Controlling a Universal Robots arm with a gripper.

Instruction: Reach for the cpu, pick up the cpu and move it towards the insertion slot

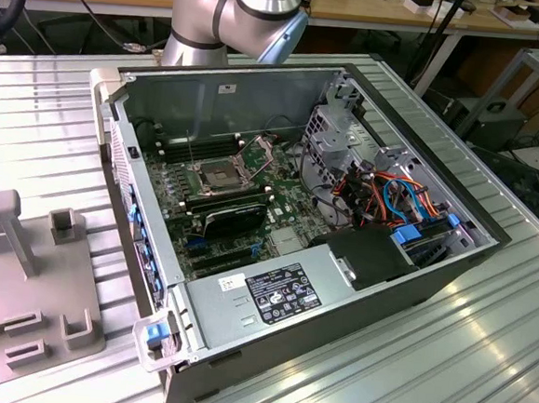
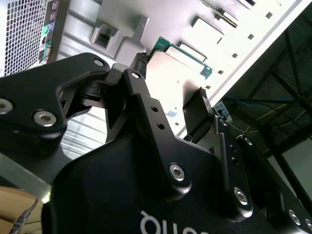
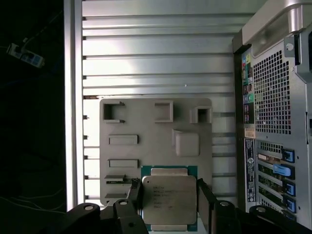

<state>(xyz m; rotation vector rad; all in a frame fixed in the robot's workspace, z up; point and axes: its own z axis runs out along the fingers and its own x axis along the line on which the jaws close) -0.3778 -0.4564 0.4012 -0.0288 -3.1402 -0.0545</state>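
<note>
The cpu (image 3: pixel 169 199) is a square silver chip on a green carrier, held above the grey fixture plate (image 3: pixel 156 126) on the ribbed metal table. In both wrist views my gripper (image 3: pixel 169 192) holds it, closed on the chip, with one black finger (image 3: pixel 134 195) to each side. The second wrist view shows the same gripper (image 2: pixel 171 75) with the cpu (image 2: pixel 183 58) held between its tips. The insertion slot (image 1: pixel 217 174) sits uncovered on the motherboard inside the open computer case (image 1: pixel 287 212), its metal frame raised.
The case's perforated rear wall (image 3: pixel 273 97) stands close beside the fixture plate. The plate carries raised grey blocks (image 1: pixel 11 223). Inside the case are a black finned block (image 1: pixel 235 218), drive cages (image 1: pixel 336 132) and coloured cables (image 1: pixel 396 197). The arm's base (image 1: pixel 238 12) rises behind the case.
</note>
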